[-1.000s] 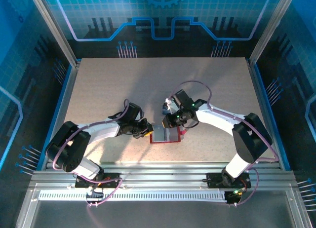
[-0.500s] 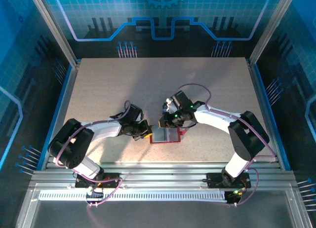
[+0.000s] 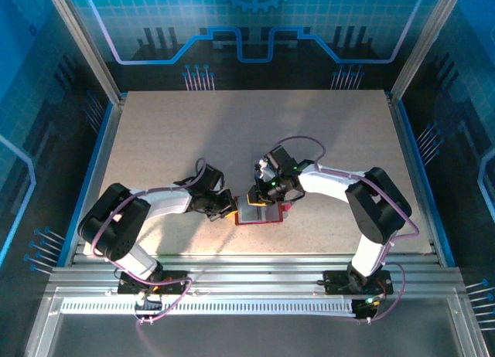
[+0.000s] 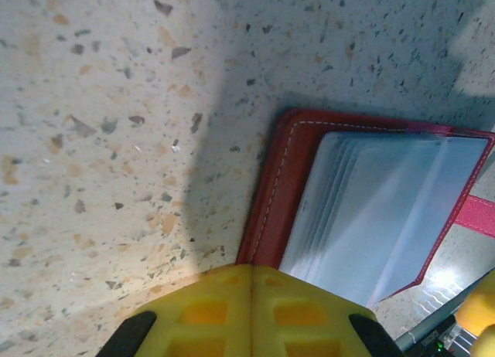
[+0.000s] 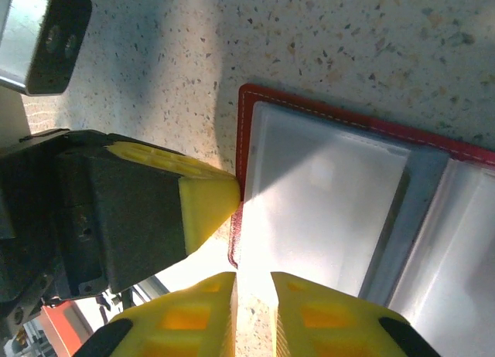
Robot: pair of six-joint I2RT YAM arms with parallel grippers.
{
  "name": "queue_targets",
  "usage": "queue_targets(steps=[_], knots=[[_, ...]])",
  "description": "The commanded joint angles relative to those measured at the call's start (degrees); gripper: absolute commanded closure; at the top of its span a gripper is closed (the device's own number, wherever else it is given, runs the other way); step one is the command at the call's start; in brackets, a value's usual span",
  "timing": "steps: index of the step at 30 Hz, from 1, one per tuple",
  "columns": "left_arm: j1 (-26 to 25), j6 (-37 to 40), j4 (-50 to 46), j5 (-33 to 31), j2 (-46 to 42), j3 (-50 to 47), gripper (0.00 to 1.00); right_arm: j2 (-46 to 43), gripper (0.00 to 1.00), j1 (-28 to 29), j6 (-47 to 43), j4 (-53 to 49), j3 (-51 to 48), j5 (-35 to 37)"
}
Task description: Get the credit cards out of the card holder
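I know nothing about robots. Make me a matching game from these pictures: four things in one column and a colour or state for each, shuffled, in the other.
Things
1. wallet
2. left end effector
3. right end effector
4. table

Colour or state
A. speckled beige
B. open a crack
C. red, lying open
D. shut tight

Pairs: 1-C, 2-D, 3-B, 4-A
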Motion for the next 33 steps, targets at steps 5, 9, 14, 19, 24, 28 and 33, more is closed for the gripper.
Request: queue_targets(steps=[5,9,14,19,24,28,33], knots=[[-0.4,2.4,-3.9,-1.6,1.6,1.1,0.93,1.6,0.79,0.7,0.8,0.4,-0.2,-2.3],[-0.3,2.4,-3.7,-1.6,2.3,1.4,0.93,1.7,0.79,0.7,0.8,0.5,-0.5,-2.3],[-0.3,2.7,-4.7,-2.5,2.0,1.7,0.93,2.5,0.76,0.7,0.8,0.4,-0.4,-3.1],[-0.3,2.7,-4.8,-2.5,2.0,1.8,0.93,3.3,0.72,1.0,0.6,-0.1,0.0,-3.3],[-0.3,2.7,-4.7,-2.4,2.1,1.9,0.93,3.6,0.66,1.1,0.3,-0.5,0.0,-3.2],[-0.3,2.7,-4.8,-2.4,1.9,1.9,0.93,4.1,0.63,1.2,0.1,-0.8,0.1,-3.2],[-0.3,2.7,-4.9,-2.6,1.4,1.8,0.94,4.7,0.6,1.2,-0.2,-1.2,0.2,-3.0]])
